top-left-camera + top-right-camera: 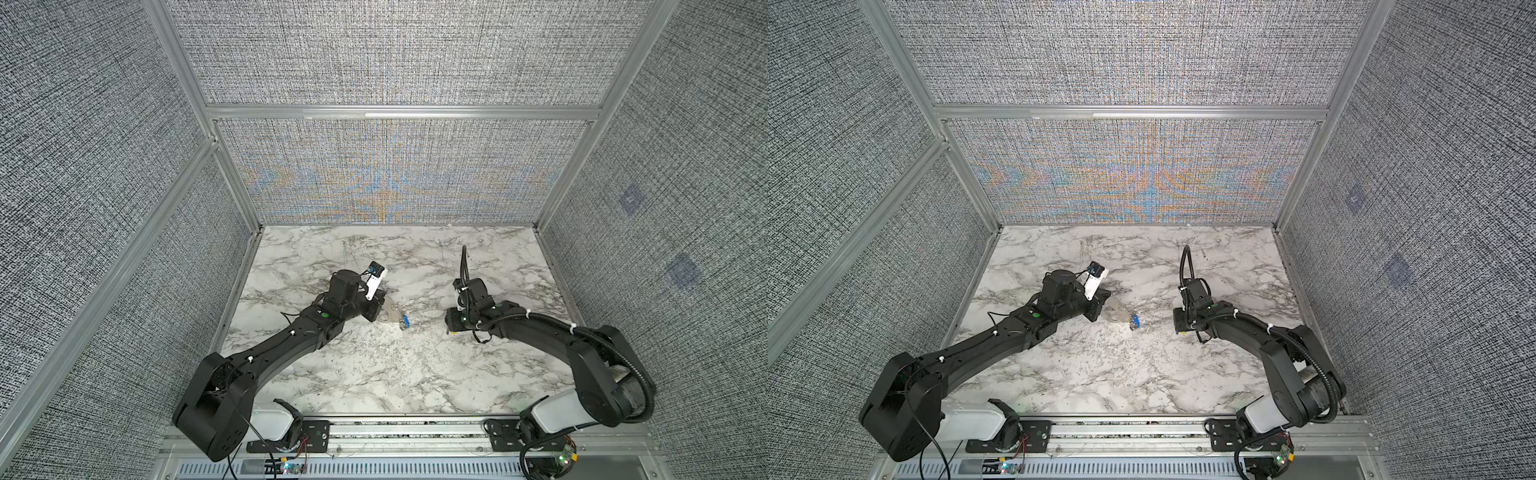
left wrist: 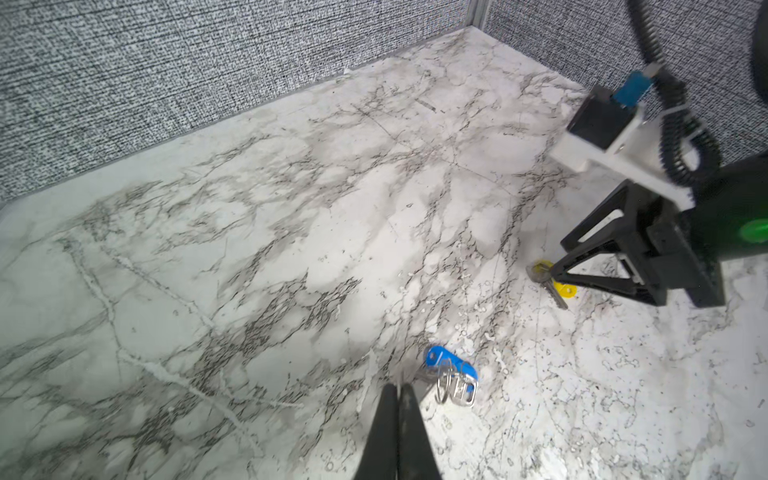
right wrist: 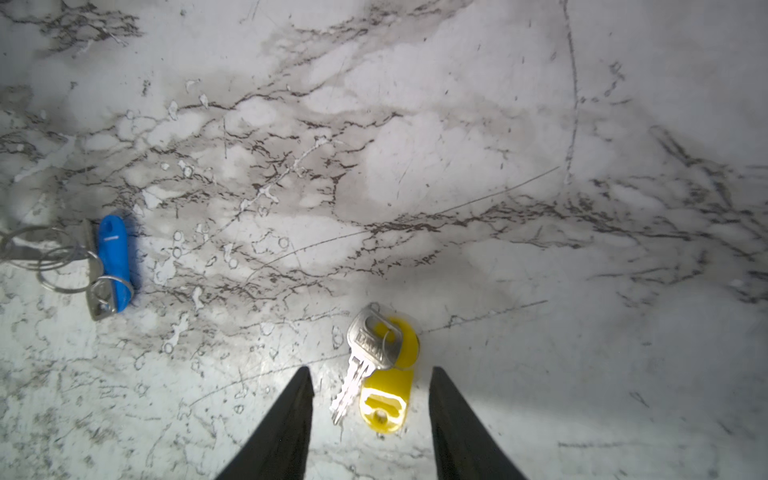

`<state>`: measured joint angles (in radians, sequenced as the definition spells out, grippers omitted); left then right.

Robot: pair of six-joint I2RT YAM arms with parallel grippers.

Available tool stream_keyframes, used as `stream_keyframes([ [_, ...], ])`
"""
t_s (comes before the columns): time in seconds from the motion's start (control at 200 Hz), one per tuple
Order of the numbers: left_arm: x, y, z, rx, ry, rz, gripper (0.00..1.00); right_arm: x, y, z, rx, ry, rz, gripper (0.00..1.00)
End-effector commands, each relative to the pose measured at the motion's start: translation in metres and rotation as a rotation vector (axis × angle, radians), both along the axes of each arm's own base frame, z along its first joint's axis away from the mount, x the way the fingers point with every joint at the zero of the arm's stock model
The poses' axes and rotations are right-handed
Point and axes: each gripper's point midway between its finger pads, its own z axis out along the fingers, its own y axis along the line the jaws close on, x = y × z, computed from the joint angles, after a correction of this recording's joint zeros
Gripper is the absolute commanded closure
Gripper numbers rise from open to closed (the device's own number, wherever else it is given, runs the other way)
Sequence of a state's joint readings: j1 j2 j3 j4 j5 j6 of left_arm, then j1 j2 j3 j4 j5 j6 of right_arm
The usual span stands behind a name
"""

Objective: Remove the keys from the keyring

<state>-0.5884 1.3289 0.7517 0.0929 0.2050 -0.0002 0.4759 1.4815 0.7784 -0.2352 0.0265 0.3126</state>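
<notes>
Marble top: yellow key between right pincer

Keyring and one key together on table, second key well apart to their right

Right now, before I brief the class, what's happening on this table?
The yellow-tagged key lies loose on the marble table, between the open jaws of the right gripper and apart from the keyring. The left gripper is shut right beside the keyring, which has the blue-tagged key with it; whether it pinches the ring is unclear.
</notes>
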Motion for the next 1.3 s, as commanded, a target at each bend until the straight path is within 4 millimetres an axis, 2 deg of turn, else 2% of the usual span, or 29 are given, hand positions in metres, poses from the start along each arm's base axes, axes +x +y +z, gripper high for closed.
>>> stream_keyframes([
  [0.0,-0.002,0.014,-0.008,0.032,0.007,0.012,1.00,0.004,-0.001,0.013,0.001,-0.041,-0.003,0.48],
  [0.225,0.010,0.054,-0.019,0.044,0.040,0.138,1.00,0.002,-0.001,0.039,0.022,-0.110,0.029,0.44],
  [0.355,0.022,0.081,-0.030,0.079,0.059,0.216,1.00,-0.001,-0.001,0.045,0.029,-0.124,0.036,0.44],
  [0.465,0.030,0.095,-0.037,0.129,0.060,0.247,1.00,-0.004,0.001,0.046,0.045,-0.124,0.049,0.45],
  [0.655,0.037,0.108,-0.051,0.169,0.074,0.286,1.00,-0.007,0.009,0.050,0.054,-0.139,0.091,0.44],
  [0.81,0.044,0.118,-0.066,0.154,0.098,0.342,1.00,-0.009,0.027,0.055,0.067,-0.175,0.165,0.44],
  [0.926,0.045,0.122,-0.074,0.151,0.138,0.369,0.95,-0.012,0.042,0.057,0.042,-0.187,0.241,0.44],
  [1.086,0.041,0.126,-0.078,0.144,0.153,0.393,0.87,-0.014,0.056,0.053,0.014,-0.182,0.303,0.44],
  [1.296,0.036,0.129,-0.070,0.125,0.140,0.414,0.78,-0.018,0.071,0.053,0.011,-0.191,0.363,0.44],
])
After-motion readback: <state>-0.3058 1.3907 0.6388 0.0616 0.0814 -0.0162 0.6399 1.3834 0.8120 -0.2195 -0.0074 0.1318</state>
